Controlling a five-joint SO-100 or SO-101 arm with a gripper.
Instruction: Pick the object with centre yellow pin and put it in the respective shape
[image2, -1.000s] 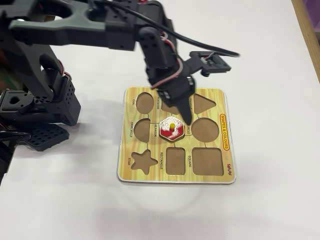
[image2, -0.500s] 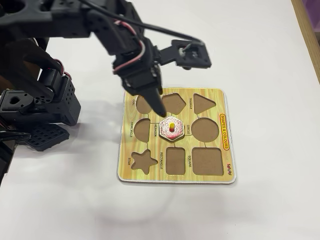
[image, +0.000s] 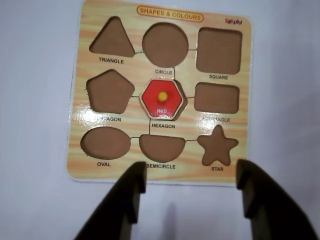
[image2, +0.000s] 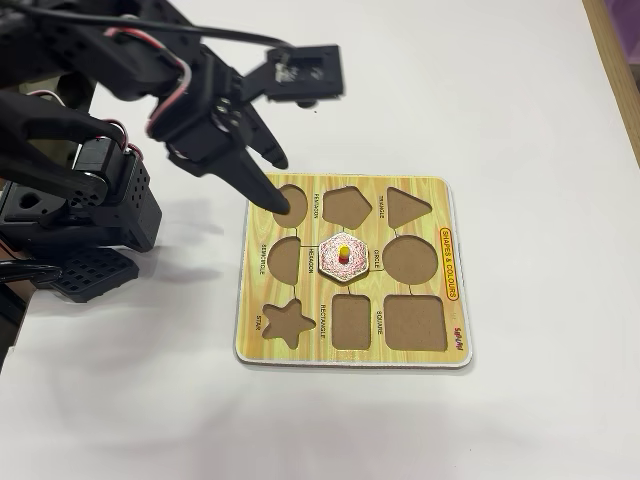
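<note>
The red hexagonal piece (image: 161, 99) with its yellow knob (image: 162, 95) is seated in the HEXAGON cut-out (image: 183, 106) at the middle of the yellow wood-grain shape board (image: 75, 125); in the wrist view it is seen slightly askew, with a brown sliver of the recess exposed along its right and lower edges. In the fixed view the piece (image2: 343, 256) is washed out by glare, so its red colour is hard to make out. The other eight cut-outs are seen unfilled. Glare also blots part of the PENTAGON and RECTANGLE labels in the wrist view. The board lies flat on the white tabletop (image2: 520, 120). The pincer (image: 190, 172) is spread wide and holds nothing; its two dark fingers (image: 131, 187) are cut off by the lower edge of the wrist view. In the fixed view the pincer (image2: 282, 183) is raised over the board's upper left corner, apart from the piece, with one fingertip overlapping the oval cut-out (image2: 296, 193).
</note>
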